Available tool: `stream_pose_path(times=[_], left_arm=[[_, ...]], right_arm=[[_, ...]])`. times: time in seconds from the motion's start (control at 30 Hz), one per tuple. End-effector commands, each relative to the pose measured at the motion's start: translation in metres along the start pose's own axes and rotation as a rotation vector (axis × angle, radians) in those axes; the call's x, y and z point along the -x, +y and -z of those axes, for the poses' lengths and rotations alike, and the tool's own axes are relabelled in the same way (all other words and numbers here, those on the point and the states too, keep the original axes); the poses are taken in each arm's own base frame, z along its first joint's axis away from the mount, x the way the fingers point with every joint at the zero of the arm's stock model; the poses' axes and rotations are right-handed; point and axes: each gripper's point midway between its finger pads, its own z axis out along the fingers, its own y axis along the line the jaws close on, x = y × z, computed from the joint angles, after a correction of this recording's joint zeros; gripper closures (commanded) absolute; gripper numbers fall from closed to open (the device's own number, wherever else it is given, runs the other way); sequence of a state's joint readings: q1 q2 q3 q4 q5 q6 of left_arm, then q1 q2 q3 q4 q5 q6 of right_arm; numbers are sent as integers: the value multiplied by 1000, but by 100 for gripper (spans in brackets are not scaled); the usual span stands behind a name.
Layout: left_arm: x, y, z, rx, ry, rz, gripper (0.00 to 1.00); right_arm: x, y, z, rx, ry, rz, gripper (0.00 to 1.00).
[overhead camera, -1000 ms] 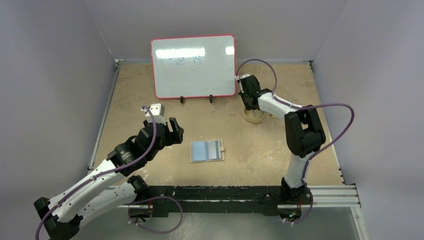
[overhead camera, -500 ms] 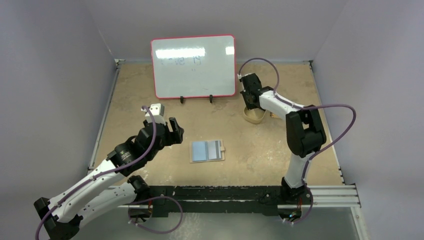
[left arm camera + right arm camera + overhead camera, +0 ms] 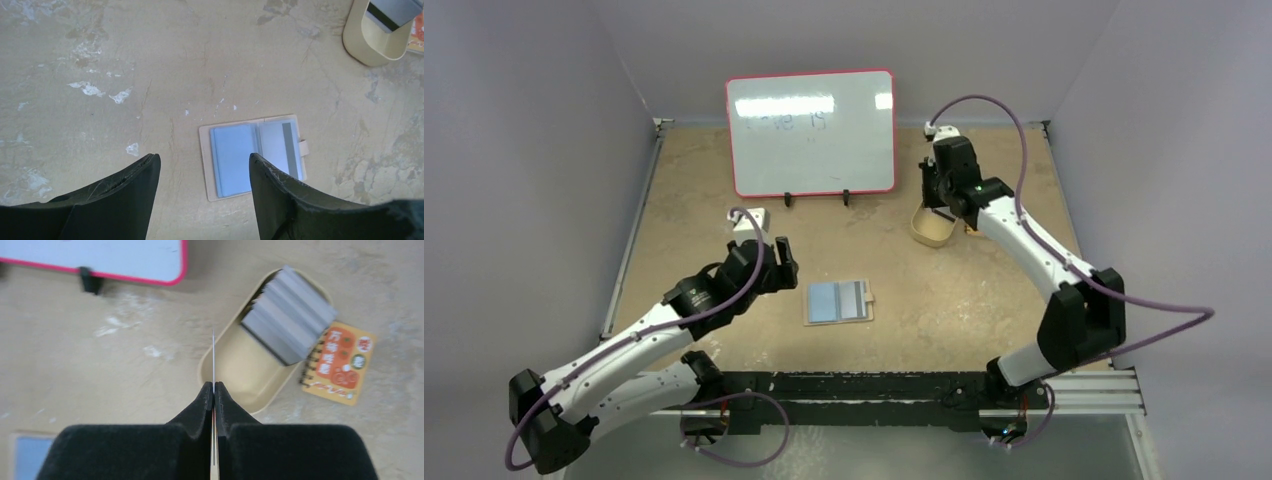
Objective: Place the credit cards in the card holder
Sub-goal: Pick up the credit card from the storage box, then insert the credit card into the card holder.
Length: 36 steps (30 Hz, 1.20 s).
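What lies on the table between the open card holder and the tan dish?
Nothing lies there. In the left wrist view, only bare, stained table runs from the card holder to the dish; the top view shows the same.

Pale lilac walls (image 3: 514, 150) box in a scuffed tan table (image 3: 689, 190), a red-framed whiteboard (image 3: 812, 140) propped at the back catching bright glare, and a black rail (image 3: 874, 385) running along the near edge.

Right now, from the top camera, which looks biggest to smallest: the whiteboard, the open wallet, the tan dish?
1. whiteboard, by far.
2. wallet.
3. tan dish, though the right arm covers part of it, so that's less sure.
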<state>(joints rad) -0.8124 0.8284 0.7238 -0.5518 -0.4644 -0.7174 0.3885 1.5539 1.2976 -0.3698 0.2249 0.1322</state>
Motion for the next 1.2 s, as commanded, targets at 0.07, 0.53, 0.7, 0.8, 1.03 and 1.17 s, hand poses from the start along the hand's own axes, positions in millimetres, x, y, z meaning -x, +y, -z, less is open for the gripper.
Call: stream_pose_path(times=[0.07, 0.53, 0.7, 0.8, 1.03, 1.17], left_arm=[[-27, -13, -21, -29, 76, 49, 39], [-99, -16, -47, -101, 214, 191, 67], [-106, -21, -51, -144, 208, 229, 88], [-109, -21, -53, -159, 202, 240, 93], [-128, -12, -61, -129, 238, 223, 100], [-135, -5, -64, -103, 244, 212, 100]], right_arm=[[-2, 73, 42, 343, -119, -234, 100], [-91, 207, 90, 768, -15, -435, 100], [-112, 225, 86, 823, 56, -430, 100], [-125, 227, 78, 805, 103, -436, 100], [-150, 229, 66, 791, 165, -448, 100], [-158, 230, 60, 786, 184, -456, 100]])
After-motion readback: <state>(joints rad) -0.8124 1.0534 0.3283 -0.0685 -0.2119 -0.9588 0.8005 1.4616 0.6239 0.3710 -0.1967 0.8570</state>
